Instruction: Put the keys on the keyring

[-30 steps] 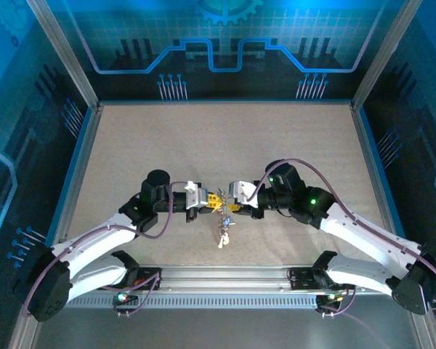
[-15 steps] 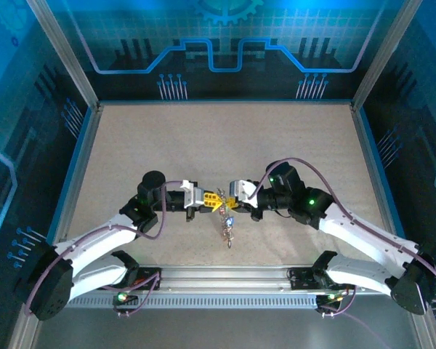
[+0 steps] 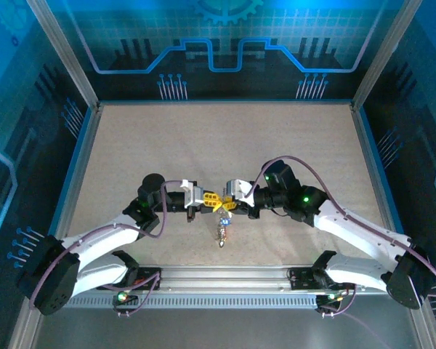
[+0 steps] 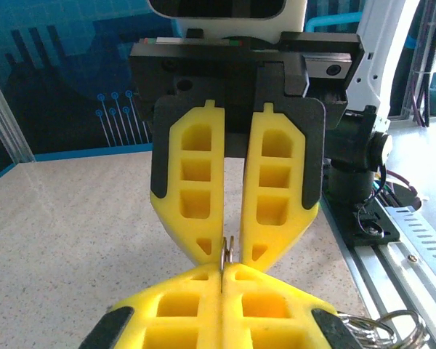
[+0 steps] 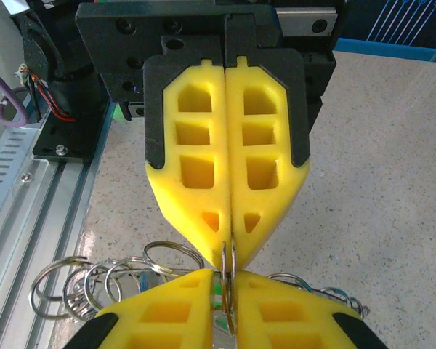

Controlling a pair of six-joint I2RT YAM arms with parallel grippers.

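The keyring (image 4: 229, 249) is a thin silvery double wire, and both grippers meet at it tip to tip above the table. My left gripper (image 3: 210, 198) is shut on it, its yellow fingers (image 4: 167, 305) pressed together. My right gripper (image 3: 229, 204) faces it, jaws a sliver apart. Its gap holds the ring (image 5: 229, 256), some silvery metal and a bit of green tag. The keys (image 3: 222, 234) hang in a bunch below the two grippers. Several small split rings (image 5: 94, 287) fan out beside my right fingers (image 5: 167, 313).
The speckled beige table (image 3: 225, 138) has a metal rail (image 3: 225, 280) along its near edge, where both arm bases sit. Blue panelled walls (image 3: 218, 51) close in the back and sides. More small rings (image 4: 392, 329) show at the lower right of the left wrist view.
Both grippers stay tip to tip at the ring and have hardly moved. The hanging bunch of keys has swung a little.
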